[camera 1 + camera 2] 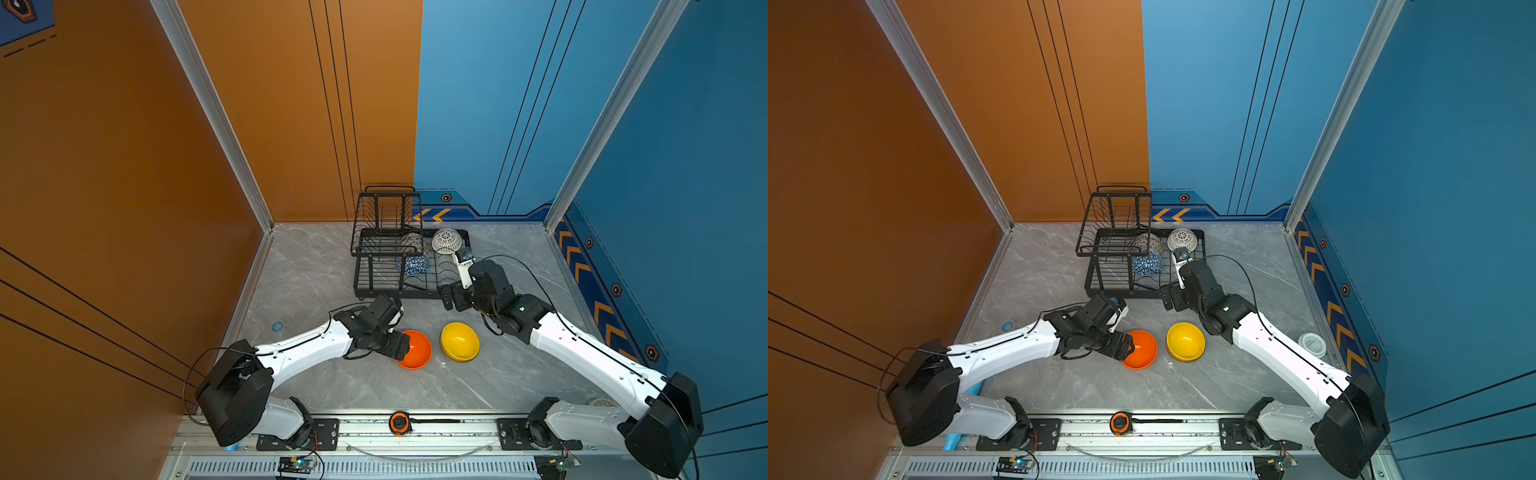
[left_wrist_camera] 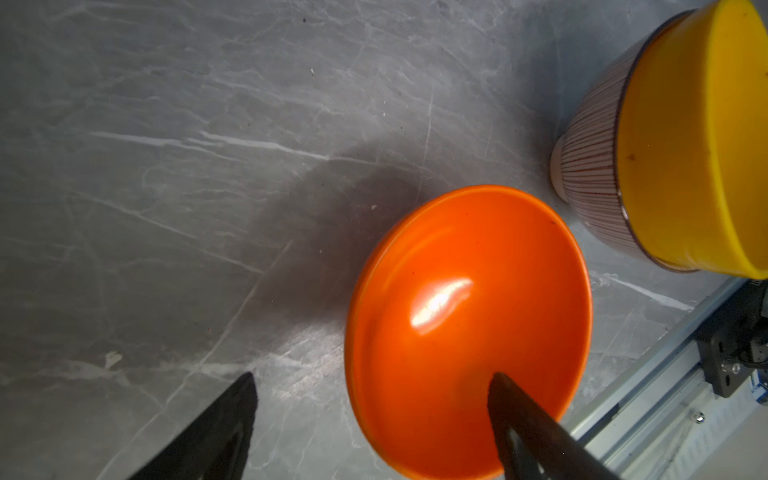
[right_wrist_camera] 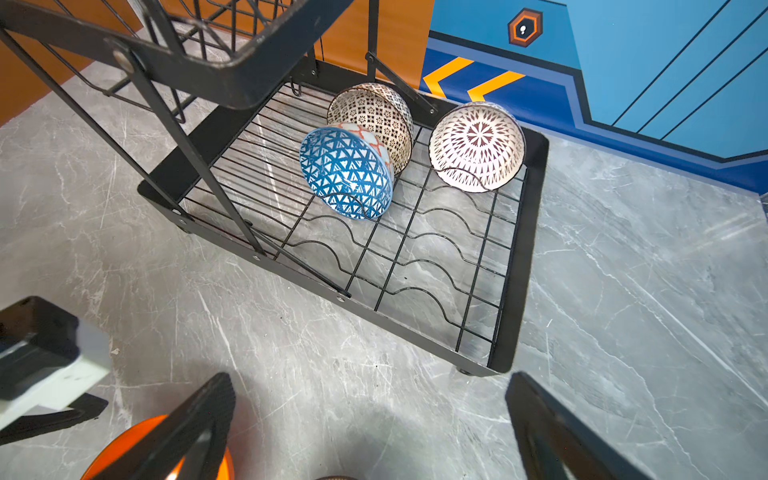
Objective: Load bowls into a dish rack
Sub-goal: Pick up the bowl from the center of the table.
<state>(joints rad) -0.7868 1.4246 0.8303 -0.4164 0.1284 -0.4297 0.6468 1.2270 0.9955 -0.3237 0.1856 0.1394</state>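
Note:
An orange bowl stands upright on the grey table. My left gripper is open across its near rim, one finger inside the bowl and one outside over the table. A yellow bowl sits to its right, nested in a pale striped bowl. The black dish rack holds a blue-white bowl and two black-patterned bowls on edge. My right gripper hangs open and empty by the rack's front edge.
The rack's raised basket tier overhangs its left end. A tape measure lies on the front rail. A blue tape ring lies by the left wall and a white round lid by the right wall.

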